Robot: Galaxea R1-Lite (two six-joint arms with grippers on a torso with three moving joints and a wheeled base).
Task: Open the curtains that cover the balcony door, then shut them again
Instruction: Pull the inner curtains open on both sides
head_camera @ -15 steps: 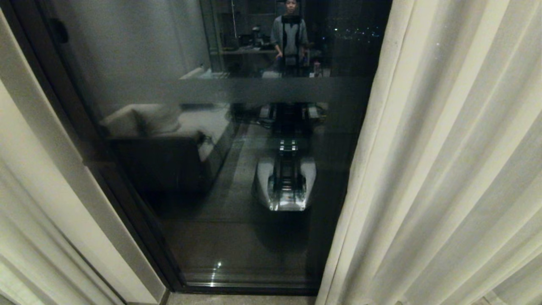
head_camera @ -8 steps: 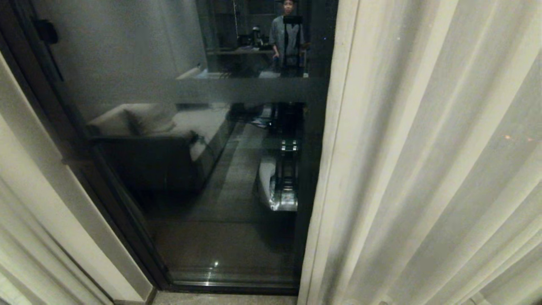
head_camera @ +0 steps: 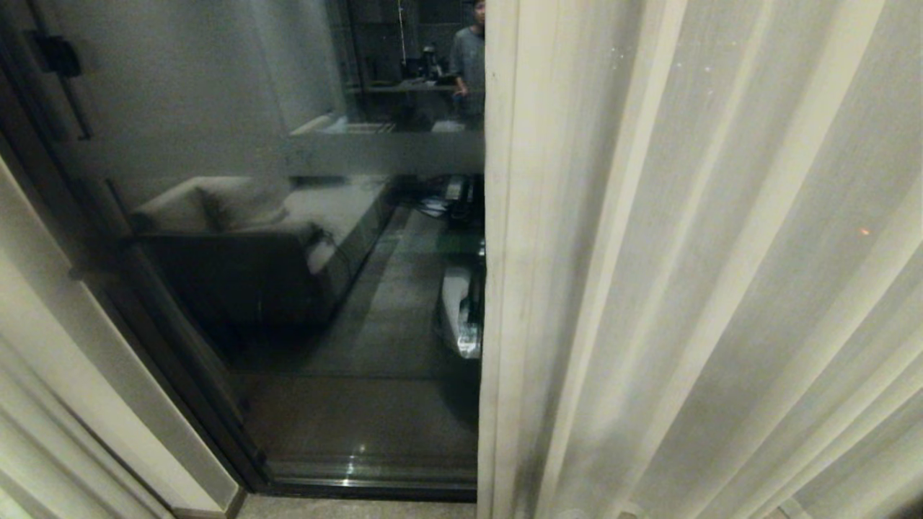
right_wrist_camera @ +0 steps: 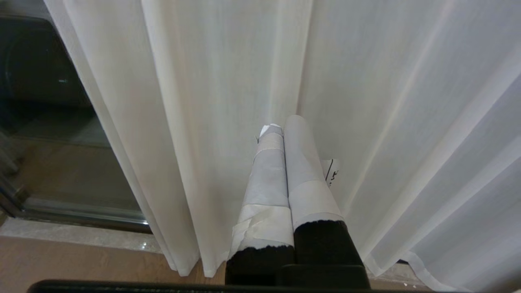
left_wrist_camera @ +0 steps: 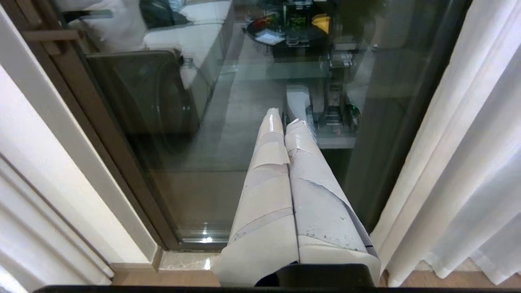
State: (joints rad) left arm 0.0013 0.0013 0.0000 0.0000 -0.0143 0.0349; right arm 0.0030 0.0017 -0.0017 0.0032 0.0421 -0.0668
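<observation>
With the left claw closed and empty and the right claw closed on the right curtain, the curtain (head_camera: 685, 288) could slip free, leaving the balcony door (head_camera: 288, 288) half bare.

No legible text, brand or number in any view, small white tag (right_wrist_camera: 331, 171) beside the right hand (right_wrist_camera: 281, 124), against the curtain (right_wrist_camera: 228, 101), carries black marks too small to read
</observation>
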